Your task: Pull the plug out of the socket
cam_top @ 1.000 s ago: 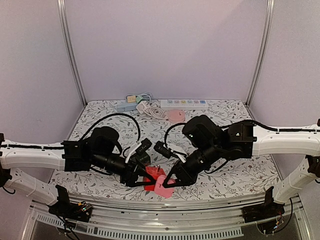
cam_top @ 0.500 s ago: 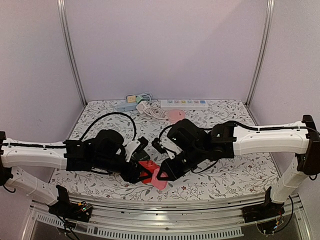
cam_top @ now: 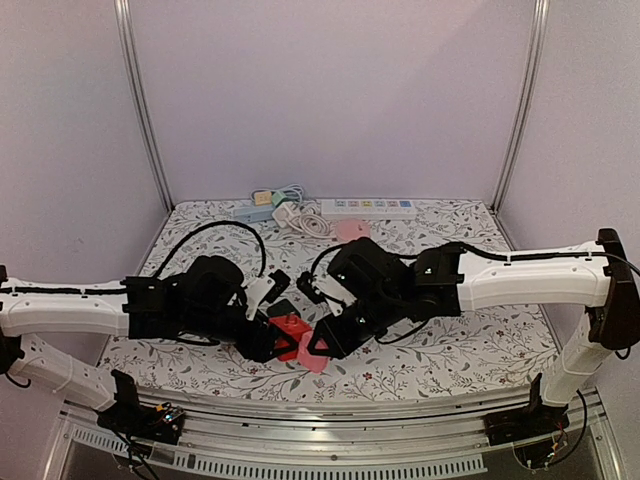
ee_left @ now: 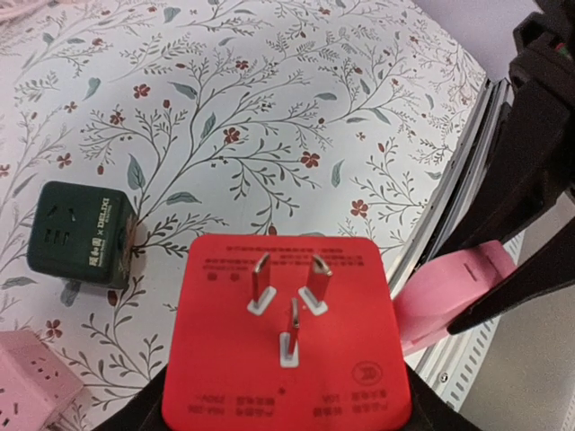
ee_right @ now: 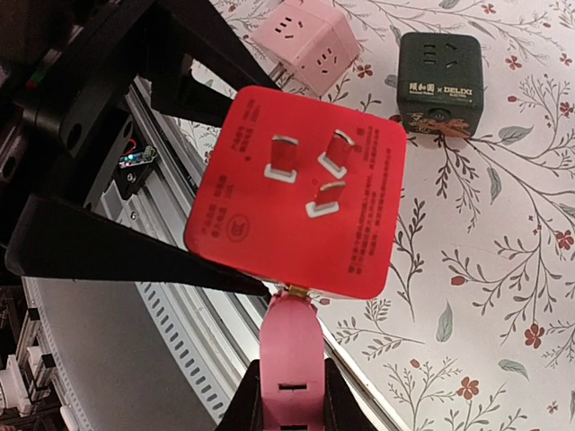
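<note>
Over the floral table, two arms are facing each other low near the front edge. The left gripper is clamping a red socket cube. The right gripper is pinching the pink plug seated in its side. Both are looking light, rigid and smooth, so flat-side grips and a straight pull are seeming wisest. Only the right wrist view is showing a brass pin at the joint.

Left arm and right arm: white tubes, black joints.
Black cables loop off them; left hand, right hand black with white brackets.
</note>
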Controlling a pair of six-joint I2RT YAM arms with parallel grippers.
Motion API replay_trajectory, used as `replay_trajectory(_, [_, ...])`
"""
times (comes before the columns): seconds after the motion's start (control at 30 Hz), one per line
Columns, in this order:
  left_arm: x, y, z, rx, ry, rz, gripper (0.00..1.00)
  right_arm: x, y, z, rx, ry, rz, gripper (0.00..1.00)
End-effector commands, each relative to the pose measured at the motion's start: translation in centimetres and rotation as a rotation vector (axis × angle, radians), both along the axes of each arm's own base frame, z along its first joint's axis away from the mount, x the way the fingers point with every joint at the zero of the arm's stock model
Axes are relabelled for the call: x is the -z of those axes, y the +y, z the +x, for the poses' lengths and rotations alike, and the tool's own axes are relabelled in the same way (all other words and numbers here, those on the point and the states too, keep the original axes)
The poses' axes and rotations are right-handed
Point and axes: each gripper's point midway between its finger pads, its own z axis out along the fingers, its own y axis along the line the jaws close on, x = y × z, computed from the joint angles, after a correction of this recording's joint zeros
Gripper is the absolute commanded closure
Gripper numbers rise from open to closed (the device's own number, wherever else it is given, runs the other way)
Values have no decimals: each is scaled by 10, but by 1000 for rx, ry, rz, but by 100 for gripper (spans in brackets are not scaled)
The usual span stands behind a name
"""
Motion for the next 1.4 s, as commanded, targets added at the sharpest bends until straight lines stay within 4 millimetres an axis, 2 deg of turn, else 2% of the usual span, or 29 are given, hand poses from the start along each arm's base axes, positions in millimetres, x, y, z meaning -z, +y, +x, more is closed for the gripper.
replay_trajectory(0.0, [-13, 11, 4, -29, 28, -26, 76, 8, -7, 14, -48, -119, -70, 100])
replay_trajectory(0.37, [-22, 10, -1, 34, 9, -50, 77, 6, -6, 10, -94, -139, -52, 100])
replay_trajectory(0.6, [-15, 23, 16, -74, -33, 8, 78, 0, -9, 24, 23, -140, -68, 100])
replay_trajectory(0.77, [-7, 30, 29, -142, -58, 59, 78, -3, -1, 26, 136, -48, -44, 100])
replay_trajectory(0.93, [-10, 31, 32, -153, -79, 65, 78, -4, 9, 25, 162, 1, -9, 100])
replay_trajectory(1.17, [-11, 27, 26, -120, -58, 43, 78, 0, 12, 12, 36, -38, -20, 100])
replay_trajectory(1.37, [-18, 18, 18, -56, -27, 1, 79, 6, 7, -10, -142, -114, -70, 100])
